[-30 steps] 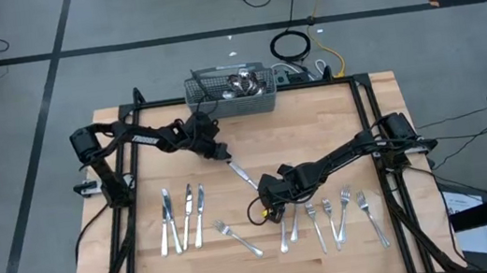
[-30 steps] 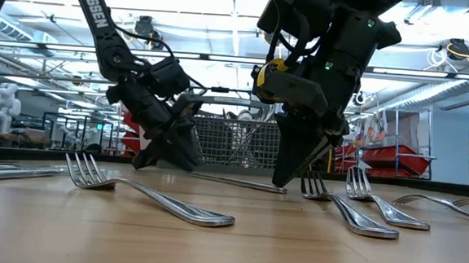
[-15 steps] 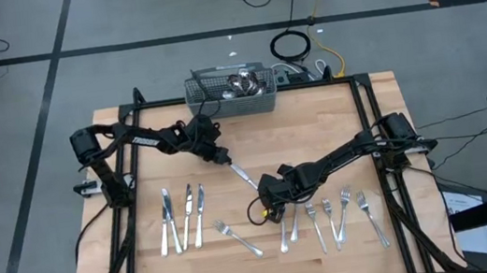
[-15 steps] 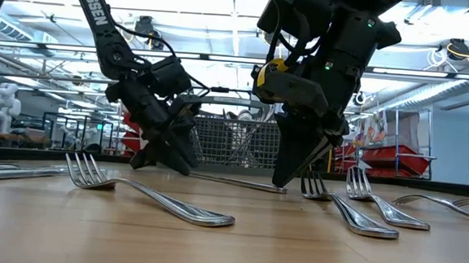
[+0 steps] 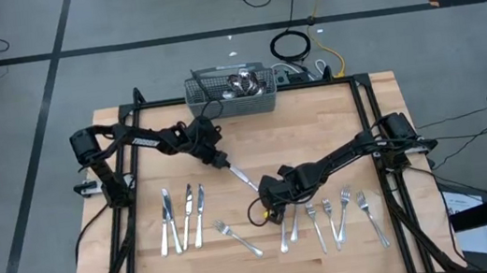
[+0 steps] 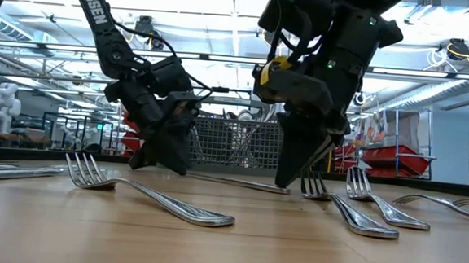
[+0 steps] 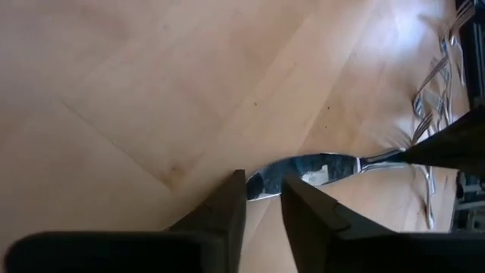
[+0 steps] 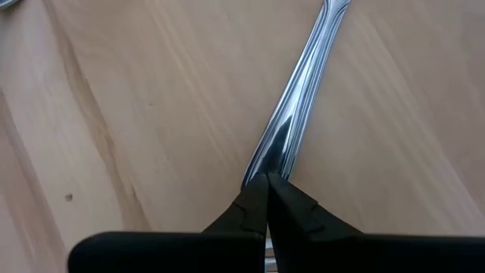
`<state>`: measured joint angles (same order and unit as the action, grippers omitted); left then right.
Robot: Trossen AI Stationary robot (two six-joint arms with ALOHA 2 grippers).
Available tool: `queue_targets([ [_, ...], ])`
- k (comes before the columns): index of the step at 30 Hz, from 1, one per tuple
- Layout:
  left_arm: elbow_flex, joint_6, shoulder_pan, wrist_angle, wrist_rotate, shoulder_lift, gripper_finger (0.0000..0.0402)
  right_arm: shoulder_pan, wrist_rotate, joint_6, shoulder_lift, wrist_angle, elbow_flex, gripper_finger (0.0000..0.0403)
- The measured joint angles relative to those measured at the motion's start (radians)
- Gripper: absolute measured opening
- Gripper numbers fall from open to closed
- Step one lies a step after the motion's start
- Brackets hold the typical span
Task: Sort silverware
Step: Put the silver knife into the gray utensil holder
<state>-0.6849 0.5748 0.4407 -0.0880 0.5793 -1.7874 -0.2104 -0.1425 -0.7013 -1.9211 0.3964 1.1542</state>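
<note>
Your left hand (image 5: 225, 162) has crept away from the basket (image 5: 230, 94). From above, a shiny knife (image 5: 243, 175) lies flat on the wooden counter (image 5: 334, 106) between both hands. Low view: "TROSSEN" on the arm. Wrist views: left fingers (image 7: 227, 208) slightly apart over the blade; right hand (image 8: 267, 182) pinched together on the handle.

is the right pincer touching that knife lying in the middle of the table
Touching. In the right wrist view the right pincer is shut with its tips pressed on the knife handle, no gap showing.
</note>
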Motion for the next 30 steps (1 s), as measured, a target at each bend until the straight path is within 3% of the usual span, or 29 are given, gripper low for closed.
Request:
queue_targets([
  [7, 0.002, -0.032, -0.008, 0.001, 0.007, 0.000, 0.0010, -0.001, 0.007, 0.011, 0.001, 0.002, 0.000, 0.0000],
  [17, 0.002, -0.004, -0.004, -0.006, 0.016, 0.004, 0.0003, 0.000, 0.003, -0.003, 0.003, -0.042, -0.001, 0.0005],
  [22, 0.003, 0.030, 0.000, -0.012, 0.074, 0.004, 0.0002, 0.023, -0.061, -0.051, 0.049, -0.054, -0.002, 0.0047],
  [30, -0.007, 0.035, 0.002, -0.013, 0.071, 0.003, 0.0001, 0.085, -0.026, -0.014, 0.070, -0.123, -0.001, 0.0141],
])
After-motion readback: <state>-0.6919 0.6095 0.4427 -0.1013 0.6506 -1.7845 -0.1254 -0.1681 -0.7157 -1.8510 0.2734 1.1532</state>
